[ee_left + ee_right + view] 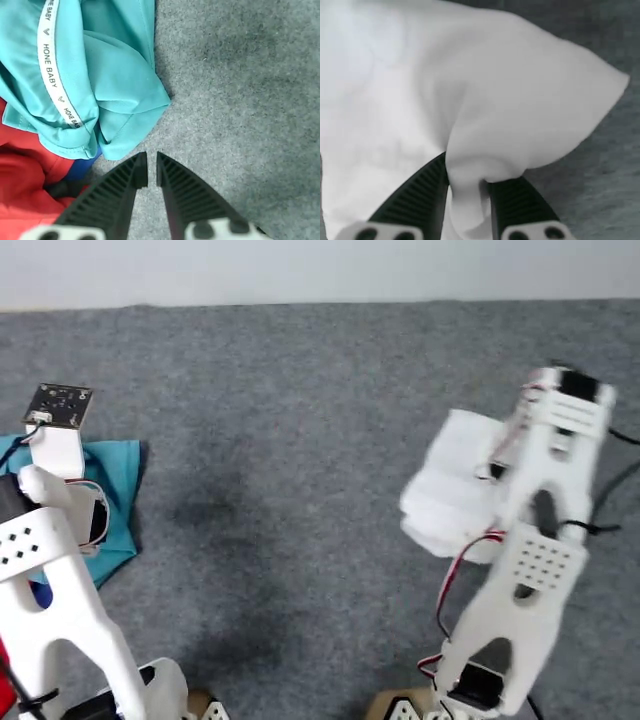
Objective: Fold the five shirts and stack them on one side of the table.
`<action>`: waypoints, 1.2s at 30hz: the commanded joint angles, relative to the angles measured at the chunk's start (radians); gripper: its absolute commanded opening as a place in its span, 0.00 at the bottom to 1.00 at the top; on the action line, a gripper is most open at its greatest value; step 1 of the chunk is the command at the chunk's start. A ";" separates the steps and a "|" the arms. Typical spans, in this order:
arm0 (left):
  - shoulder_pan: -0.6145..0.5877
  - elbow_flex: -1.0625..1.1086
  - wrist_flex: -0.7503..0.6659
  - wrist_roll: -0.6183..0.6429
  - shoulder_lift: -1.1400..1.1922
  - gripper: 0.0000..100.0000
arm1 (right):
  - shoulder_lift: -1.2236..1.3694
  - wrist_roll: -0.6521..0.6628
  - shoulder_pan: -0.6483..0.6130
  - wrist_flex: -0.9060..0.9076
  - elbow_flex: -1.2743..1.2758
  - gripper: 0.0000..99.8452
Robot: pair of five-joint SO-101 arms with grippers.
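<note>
A: So, nearest first: how's the left arm (50,580) sitting?

B: It's standing up from the near edge & leaning out over the heap at the desk's (300,440) left side, wrist pointing down. The left fingers (136,172) are hanging all but closed, just a thin slit, w/ nothing in them. They're hovering over bare grey desk, just beside the teal shirt's (120,85) corner.

A: Why there?

B: Prob. it's lining up for that corner, or waiting its turn. The teal shirt is lying rumpled on a red shirt (25,185), w/ a bit of blue cloth (82,169) peeking out between them. That's the unfolded heap, imo.

A: And farther out?

B: The right arm (530,570) is bending forward over the right half. The right fingers (434,182) are pinching a bunched fold of the white shirt (485,100), cloth squeezed tight between them. The rest is billowing out beyond them, toward the far side.

A: Is it hanging clear or lying on the desk?

B: Can't tell. Gripping by a fold suits pulling it flat or turning an edge over, so I'm judging the task is at an early stage.
</note>
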 commanded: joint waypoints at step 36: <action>0.000 -0.012 0.023 -0.008 -0.026 0.04 | -0.263 0.296 0.222 0.088 -0.032 0.23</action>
